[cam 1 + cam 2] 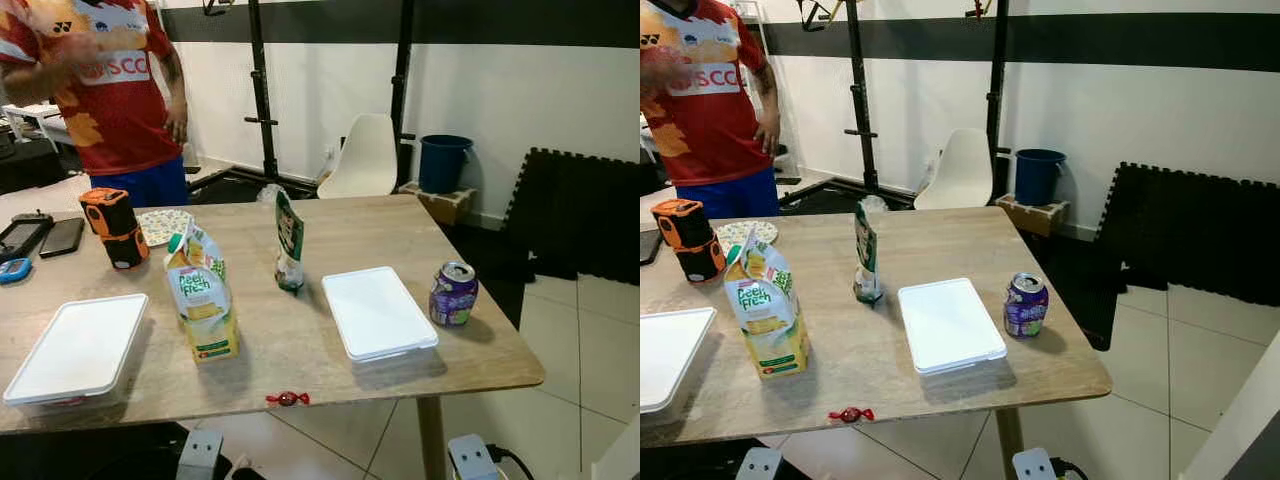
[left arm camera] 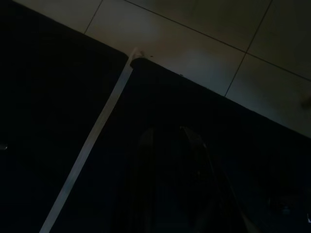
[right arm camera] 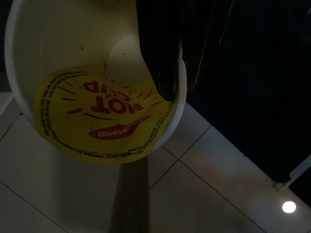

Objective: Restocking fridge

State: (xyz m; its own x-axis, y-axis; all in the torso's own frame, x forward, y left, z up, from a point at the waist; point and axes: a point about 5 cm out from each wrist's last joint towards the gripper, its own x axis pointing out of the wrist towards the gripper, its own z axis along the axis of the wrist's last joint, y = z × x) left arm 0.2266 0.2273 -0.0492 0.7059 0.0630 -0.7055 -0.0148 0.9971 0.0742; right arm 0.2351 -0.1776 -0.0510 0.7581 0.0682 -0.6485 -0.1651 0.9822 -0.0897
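Down in the right wrist view, the right gripper (image 3: 167, 73) pinches a noodle cup (image 3: 97, 87) by its rim; juice carton (image 1: 203, 295) and can (image 1: 453, 293) wait on the table in the head view. That thin pinch could slip while walking.

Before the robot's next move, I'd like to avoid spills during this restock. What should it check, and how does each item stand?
1. Right claw has the noodle cup: ok, gripped at the rim above the floor tiles.
2. Left claw free: cannot tell, too dark.
3. Juice carton upright: ok.
4. Purple can upright: ok.
5. Red candy safe: not ok, it lies at the table's near edge.
6. Person clear of the table: not ok, standing at its far corner.
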